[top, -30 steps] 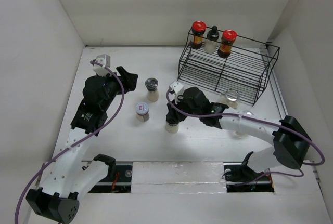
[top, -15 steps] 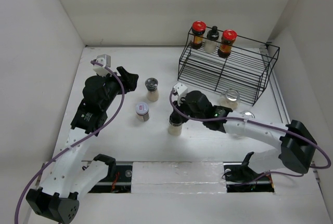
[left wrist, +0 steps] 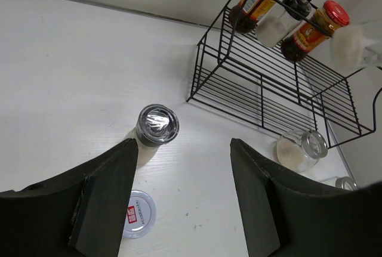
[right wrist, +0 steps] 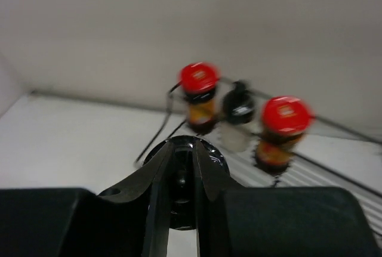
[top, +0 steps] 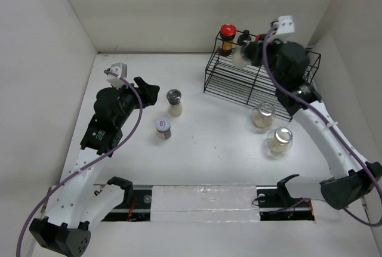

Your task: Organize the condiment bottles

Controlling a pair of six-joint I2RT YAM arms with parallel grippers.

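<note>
The right gripper [right wrist: 182, 147] pinches a black-capped bottle [right wrist: 181, 194], its jaws drawn close around the cap. Beyond the fingertips, blurred, the wire rack [right wrist: 316, 173] holds a left red-lidded jar [right wrist: 199, 93], a small dark-capped bottle [right wrist: 239, 114] straight ahead, and a right red-lidded jar [right wrist: 285, 127].

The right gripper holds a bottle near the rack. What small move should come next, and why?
Probably move the right gripper to the right, toward the free part of the top shelf of the rack: it is shut on a black-capped bottle, held up near the red-lidded jars.
</note>
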